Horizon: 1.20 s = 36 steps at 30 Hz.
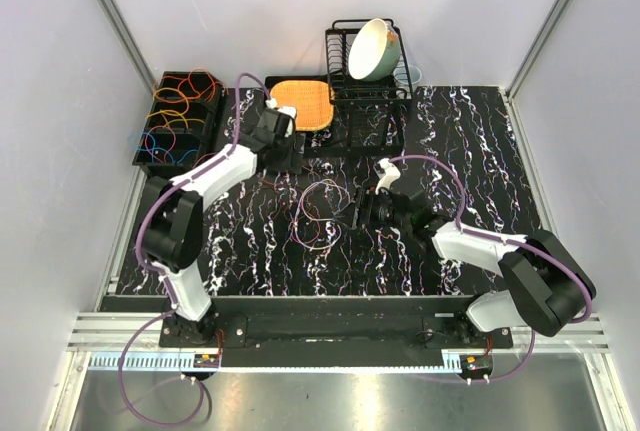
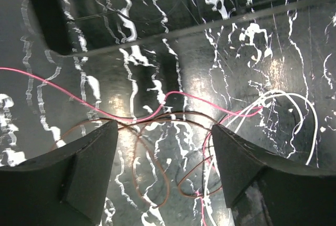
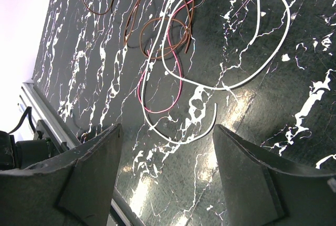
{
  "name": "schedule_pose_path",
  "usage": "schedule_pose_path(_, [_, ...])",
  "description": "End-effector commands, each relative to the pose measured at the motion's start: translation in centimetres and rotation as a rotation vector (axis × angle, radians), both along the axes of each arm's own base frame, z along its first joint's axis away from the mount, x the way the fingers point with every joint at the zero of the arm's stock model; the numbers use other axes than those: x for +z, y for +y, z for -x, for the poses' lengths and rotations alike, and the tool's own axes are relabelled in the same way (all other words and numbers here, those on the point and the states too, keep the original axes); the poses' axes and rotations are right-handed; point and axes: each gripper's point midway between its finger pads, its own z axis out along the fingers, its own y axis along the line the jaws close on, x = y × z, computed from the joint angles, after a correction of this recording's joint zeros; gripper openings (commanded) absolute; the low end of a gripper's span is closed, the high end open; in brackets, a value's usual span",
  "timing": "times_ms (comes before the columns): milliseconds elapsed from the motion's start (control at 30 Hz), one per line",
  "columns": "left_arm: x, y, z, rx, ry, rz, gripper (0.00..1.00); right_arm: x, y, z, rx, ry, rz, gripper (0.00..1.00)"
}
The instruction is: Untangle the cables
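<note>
Tangle: I have the cables (image 1: 318, 213) lying mid-table (image 1: 480, 151), between my grippers.
Left gripper (image 1: 285, 159): behind-left of the tangle, over its far edge.
Right gripper (image 1: 362, 209): just right of it.
Bin (image 1: 142, 156): far-left corner, more loops (image 1: 180, 111) inside.
Rack (image 1: 338, 51): far centre, bowl (image 1: 372, 49) leaning inside.
Pad (image 1: 301, 103): beside the rack's left.

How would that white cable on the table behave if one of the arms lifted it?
Probably floppy: the white cable lies in loose, uneven curves on the table. Likely light, being so thin. It crosses the pink cable and the brown cable, so lifting it may well drag those along.
</note>
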Motion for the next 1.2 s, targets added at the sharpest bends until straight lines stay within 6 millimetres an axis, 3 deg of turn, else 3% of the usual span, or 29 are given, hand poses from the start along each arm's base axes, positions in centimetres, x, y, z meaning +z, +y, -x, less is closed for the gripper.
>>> schedule_pose_path(0, [-0.9, -1.2, -1.3, 0.026, -0.065, -0.006, 0.72, 1.2, 0.5, -0.5, 0.015, -0.052, -0.025, 0.76])
schedule_pose_path(233, [-3.1, -1.4, -1.7, 0.045, -0.064, -0.073, 0.64, 1.1, 0.6, -0.5, 0.016, -0.047, -0.023, 0.76])
schedule_pose_path(367, [-3.0, -0.9, -2.2, 0.088, -0.077, -0.095, 0.56, 1.0, 0.6, -0.6, 0.017, -0.043, -0.021, 0.76])
schedule_pose_path(933, [-4.6, -1.2, -3.5, 0.100, -0.035, -0.135, 0.49, 0.9, 0.6, -0.6, 0.016, -0.040, -0.022, 0.76])
schedule_pose_path(1167, [-5.1, -1.5, -4.3, 0.087, -0.028, -0.142, 0.15, 0.9, 0.6, -0.6, 0.016, -0.040, -0.022, 0.75])
